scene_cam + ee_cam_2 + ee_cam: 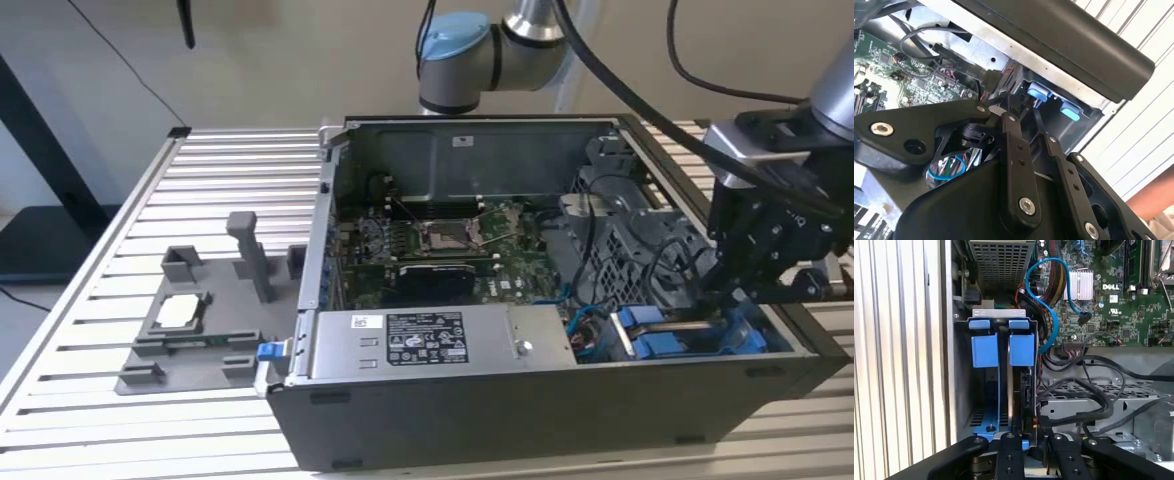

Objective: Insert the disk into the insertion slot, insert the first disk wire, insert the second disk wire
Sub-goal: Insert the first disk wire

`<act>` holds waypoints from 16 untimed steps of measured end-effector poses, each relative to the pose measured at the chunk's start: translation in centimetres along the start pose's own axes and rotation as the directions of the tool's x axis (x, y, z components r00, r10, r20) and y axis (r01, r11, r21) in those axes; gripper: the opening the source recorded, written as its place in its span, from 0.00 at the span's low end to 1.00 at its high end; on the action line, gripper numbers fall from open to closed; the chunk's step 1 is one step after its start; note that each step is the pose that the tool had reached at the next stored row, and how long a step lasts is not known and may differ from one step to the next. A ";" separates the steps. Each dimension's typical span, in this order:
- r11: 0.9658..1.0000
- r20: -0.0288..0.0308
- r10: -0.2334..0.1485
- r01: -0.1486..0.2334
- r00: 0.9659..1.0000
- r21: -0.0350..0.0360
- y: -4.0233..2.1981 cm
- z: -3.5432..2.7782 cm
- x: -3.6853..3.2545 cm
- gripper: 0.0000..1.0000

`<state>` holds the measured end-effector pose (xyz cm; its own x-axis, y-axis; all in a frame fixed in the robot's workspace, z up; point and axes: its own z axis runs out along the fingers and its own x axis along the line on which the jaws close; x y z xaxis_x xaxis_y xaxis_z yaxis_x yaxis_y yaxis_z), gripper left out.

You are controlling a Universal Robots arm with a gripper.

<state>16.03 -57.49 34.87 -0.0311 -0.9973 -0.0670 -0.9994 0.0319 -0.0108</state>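
- We judge the disk to be seated already, and inserting a disk wire to be in hand. In the first wrist view the disk (1020,385) stands on edge inside the insertion slot (965,390), its blue end tabs at the far end of the bay.
- The gripper (1029,447) sits right at the disk's near end. We cannot tell whether it is closed on a wire or open.
- In the exterior view the gripper (742,300) reaches down into the lower right corner of the computer case (534,420), just beside the blue carrier parts.
- As we see it, this step calls for lining the wire's connector up with the disk's port.
- Dark cables (1089,395) lie over the perforated cage beside the bay, and a blue cable (1046,300) loops beyond it. We cannot tell whether any wire is plugged into the disk.
- Writing: the power-supply box (414,345) carries a white label (424,338) with black print, and the motherboard (1114,315) shows white lettering. We leave both unread.
- The case stands on a slatted tabletop (227,170).
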 end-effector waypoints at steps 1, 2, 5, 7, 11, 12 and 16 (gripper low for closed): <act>1.000 0.000 0.000 0.000 1.000 0.000 0.02 -0.34 -0.02 0.27; 1.000 0.000 0.000 0.000 1.000 0.000 0.05 -0.65 -0.04 0.27; 1.000 0.000 0.000 0.000 1.000 0.000 0.10 -1.42 -0.09 0.27; 1.000 0.000 0.000 0.000 1.000 0.000 0.13 -1.95 -0.13 0.27; 1.000 0.000 0.000 0.000 1.000 0.000 0.16 -2.94 -0.20 0.27; 1.000 0.000 0.000 0.000 1.000 0.000 0.17 -3.13 -0.21 0.27; 1.000 0.000 0.000 0.000 1.000 0.000 0.18 -3.46 -0.23 0.27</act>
<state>15.81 -57.49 38.34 -0.0314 -0.9973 -0.0668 -0.9994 0.0321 -0.0108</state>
